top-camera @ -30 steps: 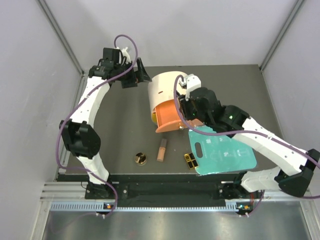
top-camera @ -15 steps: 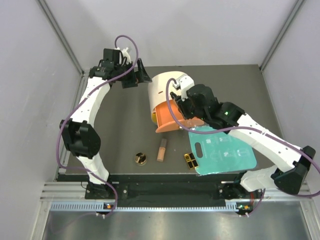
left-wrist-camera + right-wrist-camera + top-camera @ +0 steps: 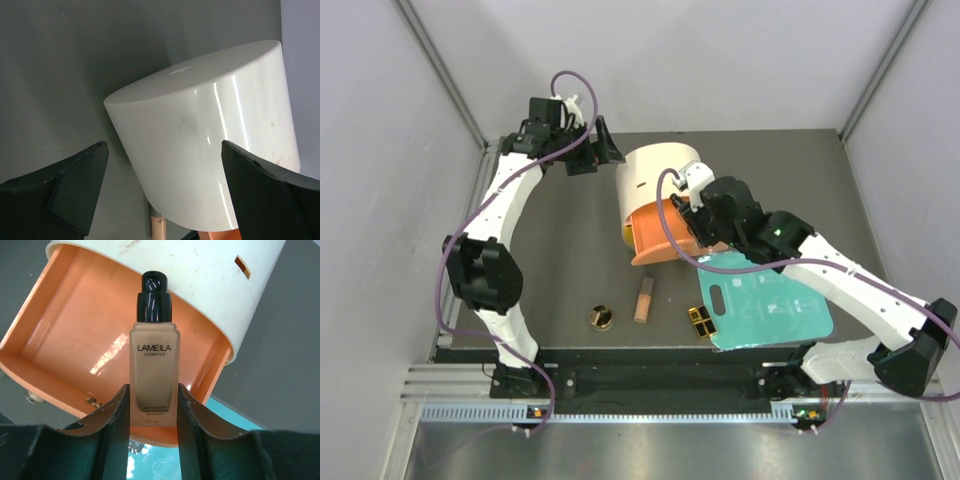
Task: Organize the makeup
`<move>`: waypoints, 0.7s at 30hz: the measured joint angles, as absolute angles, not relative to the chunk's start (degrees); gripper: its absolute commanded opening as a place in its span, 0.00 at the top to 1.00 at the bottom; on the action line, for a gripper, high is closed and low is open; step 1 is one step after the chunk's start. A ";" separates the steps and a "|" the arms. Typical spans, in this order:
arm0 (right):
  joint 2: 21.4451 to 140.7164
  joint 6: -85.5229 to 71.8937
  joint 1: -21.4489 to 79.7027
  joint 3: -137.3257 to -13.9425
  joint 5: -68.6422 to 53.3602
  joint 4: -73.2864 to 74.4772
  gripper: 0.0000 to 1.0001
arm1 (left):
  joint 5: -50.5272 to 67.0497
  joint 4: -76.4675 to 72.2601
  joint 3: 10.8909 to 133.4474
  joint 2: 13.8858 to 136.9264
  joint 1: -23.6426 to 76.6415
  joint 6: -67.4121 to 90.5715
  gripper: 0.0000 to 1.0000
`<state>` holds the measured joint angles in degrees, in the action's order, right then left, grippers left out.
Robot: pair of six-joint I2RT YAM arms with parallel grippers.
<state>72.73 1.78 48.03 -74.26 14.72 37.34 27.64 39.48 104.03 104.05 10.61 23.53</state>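
Lab robot cell, white panel walls [image 3: 380,80], aluminium rail [image 3: 660,410], dark table [image 3: 570,260]

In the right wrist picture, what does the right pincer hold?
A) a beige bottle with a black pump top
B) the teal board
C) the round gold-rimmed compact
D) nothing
A: the beige bottle, marked LAMEILA, is clamped upright in the right pincer, in front of the open orange drawer.
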 measured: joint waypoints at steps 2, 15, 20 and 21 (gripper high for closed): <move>72.25 1.91 47.68 -73.87 14.79 37.36 0.73 | 27.64 39.38 104.03 104.36 10.61 23.68 0.01; 72.29 1.96 46.26 -73.49 18.09 37.78 0.36 | 27.62 38.98 104.03 106.15 10.61 23.88 0.01; 72.97 1.96 46.22 -73.52 19.31 37.63 0.32 | 27.62 39.03 104.16 106.69 10.61 23.88 0.01; 72.95 1.96 46.22 -73.60 19.51 37.65 0.30 | 27.62 39.05 104.29 106.78 10.61 23.86 0.01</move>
<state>72.95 1.96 46.22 -73.60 19.51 37.65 27.62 39.05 104.29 106.78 10.61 23.86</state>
